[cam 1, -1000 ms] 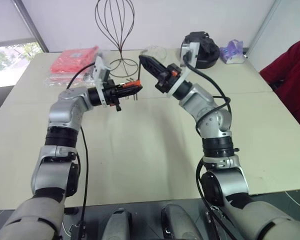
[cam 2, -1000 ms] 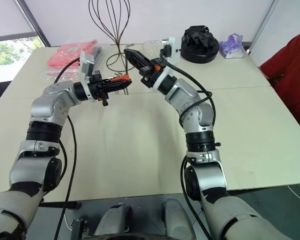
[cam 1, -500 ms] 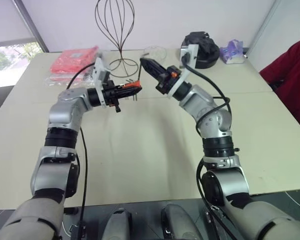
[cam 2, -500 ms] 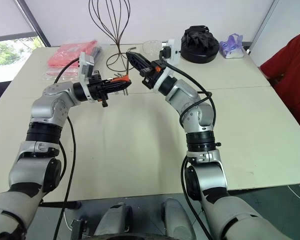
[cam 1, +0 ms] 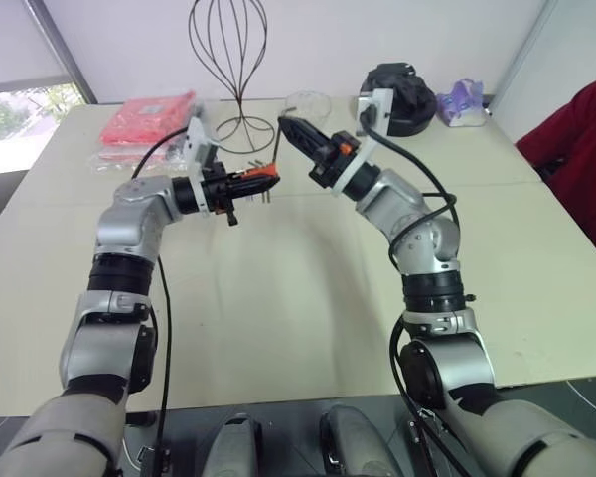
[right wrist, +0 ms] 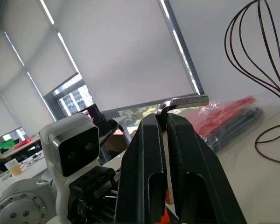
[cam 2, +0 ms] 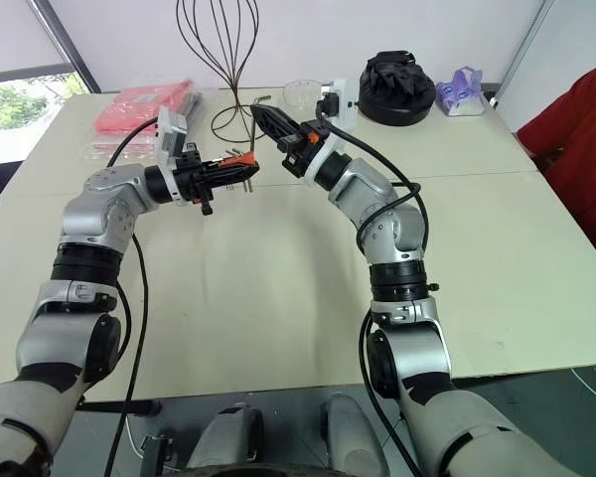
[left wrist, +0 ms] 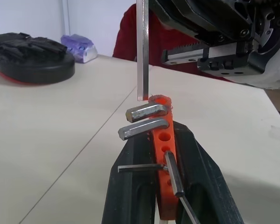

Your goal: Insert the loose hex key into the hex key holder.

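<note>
Both arms raised over the table (cam 1: 308, 298), key tip sitting right at the holder's end hole.

My left hand (left wrist: 163, 186) is pressed shut on the hex key holder (left wrist: 162, 140), gripping its orange-red block level with the row of holes facing up toward the other arm; my right hand (right wrist: 164, 140) is pinching the loose hex key (left wrist: 142, 51) by its bend, short leg sticking out sideways past the fingertips. In the left wrist view the key's long leg hangs straight down, at right angles to the block's length, its tip just at the rim of the last hole, beside the two thick keys. I can't tell if it is in yet. I judge the next move is a straight push along that leg.
</note>
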Motion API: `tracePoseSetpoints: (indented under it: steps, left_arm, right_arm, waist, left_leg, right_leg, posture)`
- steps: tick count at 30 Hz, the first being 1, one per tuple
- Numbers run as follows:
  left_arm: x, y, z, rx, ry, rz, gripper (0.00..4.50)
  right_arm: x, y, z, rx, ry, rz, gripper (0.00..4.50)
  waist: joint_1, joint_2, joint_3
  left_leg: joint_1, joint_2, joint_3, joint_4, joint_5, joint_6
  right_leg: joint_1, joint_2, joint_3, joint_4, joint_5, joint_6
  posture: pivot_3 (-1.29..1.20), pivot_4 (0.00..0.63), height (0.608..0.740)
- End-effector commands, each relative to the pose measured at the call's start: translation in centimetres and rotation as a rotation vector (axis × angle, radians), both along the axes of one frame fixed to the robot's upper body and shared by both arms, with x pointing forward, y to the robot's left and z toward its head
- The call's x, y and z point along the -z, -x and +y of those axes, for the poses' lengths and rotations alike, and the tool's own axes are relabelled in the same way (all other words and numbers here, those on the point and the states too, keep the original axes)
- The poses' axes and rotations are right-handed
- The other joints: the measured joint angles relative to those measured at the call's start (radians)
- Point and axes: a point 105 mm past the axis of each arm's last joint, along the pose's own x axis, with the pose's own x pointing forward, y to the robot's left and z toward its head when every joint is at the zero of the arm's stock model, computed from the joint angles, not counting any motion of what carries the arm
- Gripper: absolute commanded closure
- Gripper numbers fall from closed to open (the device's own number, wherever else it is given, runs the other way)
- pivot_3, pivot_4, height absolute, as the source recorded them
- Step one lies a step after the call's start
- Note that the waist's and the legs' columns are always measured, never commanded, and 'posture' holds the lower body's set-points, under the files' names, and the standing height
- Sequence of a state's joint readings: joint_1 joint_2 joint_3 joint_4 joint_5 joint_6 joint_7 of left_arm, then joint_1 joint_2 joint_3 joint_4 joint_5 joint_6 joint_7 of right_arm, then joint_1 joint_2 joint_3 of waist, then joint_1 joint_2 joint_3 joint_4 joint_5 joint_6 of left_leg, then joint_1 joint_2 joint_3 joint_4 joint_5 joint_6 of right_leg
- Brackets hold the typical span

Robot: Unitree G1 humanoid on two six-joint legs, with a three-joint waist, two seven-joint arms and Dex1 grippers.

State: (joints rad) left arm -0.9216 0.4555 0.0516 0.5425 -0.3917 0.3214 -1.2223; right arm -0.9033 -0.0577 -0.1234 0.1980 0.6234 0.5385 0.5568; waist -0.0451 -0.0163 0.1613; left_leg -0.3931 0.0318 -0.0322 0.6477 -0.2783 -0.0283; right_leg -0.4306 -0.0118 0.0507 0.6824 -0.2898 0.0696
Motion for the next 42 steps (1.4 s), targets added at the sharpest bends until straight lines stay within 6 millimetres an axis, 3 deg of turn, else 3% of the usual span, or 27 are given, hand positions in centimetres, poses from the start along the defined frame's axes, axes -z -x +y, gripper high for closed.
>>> tracePoseSetpoints:
  steps: [1, 25, 39, 42]
  left_arm:
    - [-1.2, 0.0, 0.3, -0.006, -0.004, -0.052, 4.50]
    - [-2.3, -0.1, 0.1, -0.007, 0.031, -0.074, 4.50]
    - [-2.9, 0.5, -0.4, 0.017, 0.010, -0.113, 4.50]
    - [-3.0, 0.7, -0.5, 0.023, 0.004, -0.123, 4.50]
  right_arm:
    - [-1.5, 0.9, 0.2, -0.020, -0.027, -0.056, 4.47]
    - [-0.1, 0.9, 0.5, -0.026, -0.003, -0.023, 4.47]
    - [1.8, 0.1, 0.8, -0.058, 0.175, -0.066, 4.47]
    - [2.4, 0.5, 1.6, -0.107, 0.252, -0.090, 4.47]
  waist:
    - [0.000, 0.000, 0.000]
    - [0.000, 0.000, 0.000]
    - [0.000, 0.000, 0.000]
    - [0.000, 0.000, 0.000]
  left_leg:
    - [0.000, 0.000, 0.000, 0.000, 0.000, 0.000]
    - [0.000, 0.000, 0.000, 0.000, 0.000, 0.000]
    - [0.000, 0.000, 0.000, 0.000, 0.000, 0.000]
    - [0.000, 0.000, 0.000, 0.000, 0.000, 0.000]
  right_leg:
    - [0.000, 0.000, 0.000, 0.000, 0.000, 0.000]
    - [0.000, 0.000, 0.000, 0.000, 0.000, 0.000]
    - [0.000, 0.000, 0.000, 0.000, 0.000, 0.000]
    - [0.000, 0.000, 0.000, 0.000, 0.000, 0.000]
  posture:
    - [0.00, 0.150, 0.740]
    - [0.00, 0.150, 0.740]
    - [0.00, 0.150, 0.740]
    - [0.00, 0.150, 0.740]
